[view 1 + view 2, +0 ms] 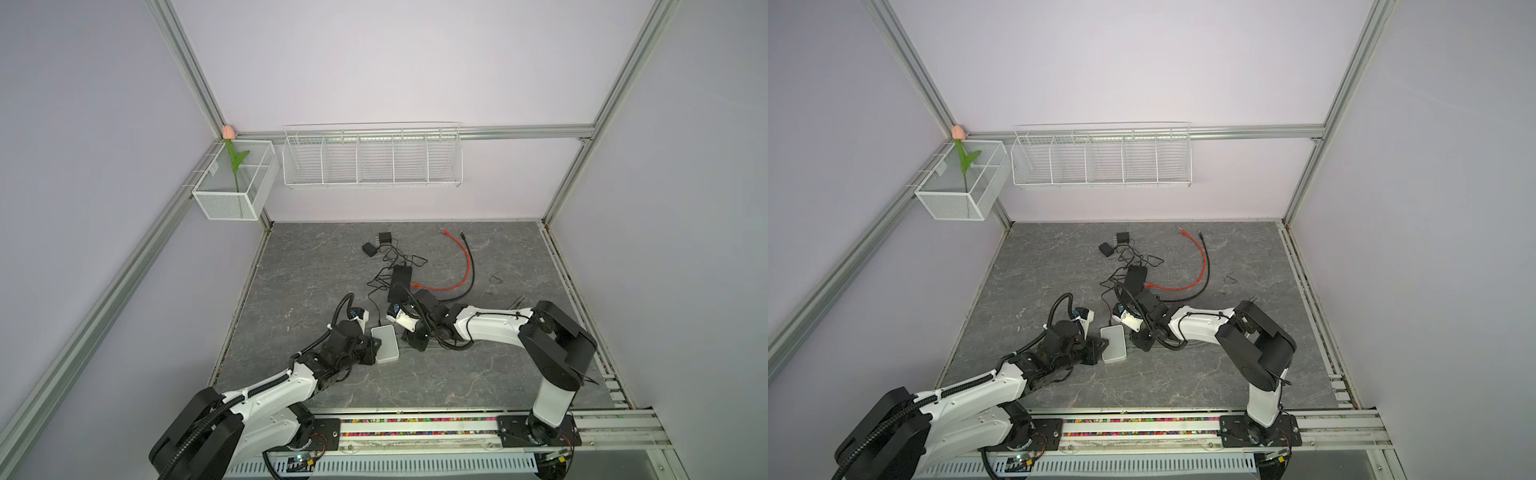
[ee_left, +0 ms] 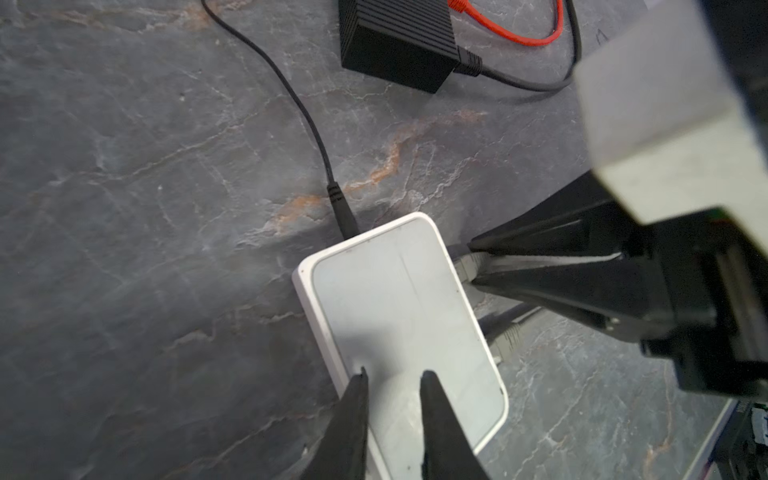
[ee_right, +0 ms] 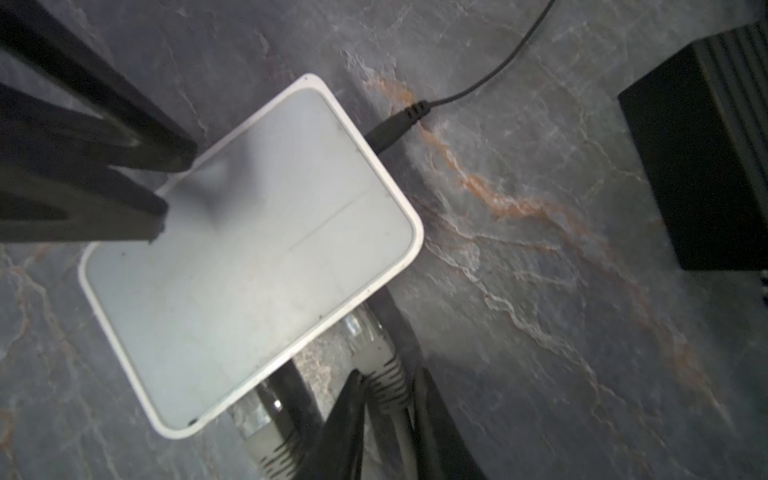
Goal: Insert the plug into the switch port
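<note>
Right fingers stand parted around the plug, left fingers sit parted at the switch, and a crooked push could jam it.

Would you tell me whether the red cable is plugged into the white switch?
No, the red cable lies farther back, with both ends well clear of the white switch.

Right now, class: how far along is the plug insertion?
Done: the black power lead runs into the white switch. In hand: the left gripper rests its tips on the switch, and the right gripper is part open around the grey plug at the port side. Left: full seating cannot be seen; push home, release.
</note>
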Tool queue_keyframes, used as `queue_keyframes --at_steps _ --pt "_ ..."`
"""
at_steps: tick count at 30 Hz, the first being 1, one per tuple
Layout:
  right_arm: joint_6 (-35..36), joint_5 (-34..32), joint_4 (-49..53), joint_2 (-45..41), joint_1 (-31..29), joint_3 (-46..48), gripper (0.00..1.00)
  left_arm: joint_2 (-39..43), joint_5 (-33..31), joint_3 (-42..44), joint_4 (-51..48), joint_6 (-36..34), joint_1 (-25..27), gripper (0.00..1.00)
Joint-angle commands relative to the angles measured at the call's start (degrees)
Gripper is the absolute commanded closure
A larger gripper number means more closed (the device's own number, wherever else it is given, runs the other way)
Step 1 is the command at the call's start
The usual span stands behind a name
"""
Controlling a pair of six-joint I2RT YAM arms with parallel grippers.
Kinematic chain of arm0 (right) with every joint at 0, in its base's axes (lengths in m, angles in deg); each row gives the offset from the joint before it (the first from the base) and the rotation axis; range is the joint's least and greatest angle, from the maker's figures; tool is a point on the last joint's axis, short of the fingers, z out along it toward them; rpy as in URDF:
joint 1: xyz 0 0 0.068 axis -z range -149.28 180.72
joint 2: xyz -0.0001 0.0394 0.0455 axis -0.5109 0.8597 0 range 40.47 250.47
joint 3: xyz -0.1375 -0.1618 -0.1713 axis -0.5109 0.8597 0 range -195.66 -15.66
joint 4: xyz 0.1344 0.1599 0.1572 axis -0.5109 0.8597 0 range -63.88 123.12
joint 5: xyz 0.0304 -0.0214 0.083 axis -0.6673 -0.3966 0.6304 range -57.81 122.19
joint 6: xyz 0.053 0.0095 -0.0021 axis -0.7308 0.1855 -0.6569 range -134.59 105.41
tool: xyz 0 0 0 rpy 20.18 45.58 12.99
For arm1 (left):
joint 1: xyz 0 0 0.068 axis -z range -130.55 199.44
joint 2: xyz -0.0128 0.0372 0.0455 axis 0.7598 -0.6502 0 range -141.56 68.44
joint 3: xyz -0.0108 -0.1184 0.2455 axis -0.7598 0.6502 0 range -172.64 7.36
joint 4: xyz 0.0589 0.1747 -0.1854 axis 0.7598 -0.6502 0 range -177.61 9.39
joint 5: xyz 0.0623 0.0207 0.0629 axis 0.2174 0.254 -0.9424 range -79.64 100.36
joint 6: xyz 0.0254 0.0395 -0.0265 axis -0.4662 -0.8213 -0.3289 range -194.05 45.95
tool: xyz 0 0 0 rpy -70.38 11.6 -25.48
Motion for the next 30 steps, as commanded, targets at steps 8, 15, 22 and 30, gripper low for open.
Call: queue_keyframes --at_steps 8,15,22,30 --pt "-0.5 0.9 0.1 -2.8 -0.4 1.4 0.76 -2.7 0.4 -2.6 1.1 -1.4 -0.6 0.77" --pt "0.3 2.0 1.3 -3.7 -0.3 1.3 0.76 -2.5 0.0 -3.6 0.1 -1.4 -1.4 0.77" --pt "0.5 1.3 2.3 -3.8 -0.2 1.2 0.74 -1.9 0.7 -4.0 -0.9 -0.9 -3.5 0.72" --pt "0.1 1.7 4.0 -2.5 1.0 0.0 0.72 -1.6 1.8 -3.2 -0.1 0.1 -5.2 0.66"
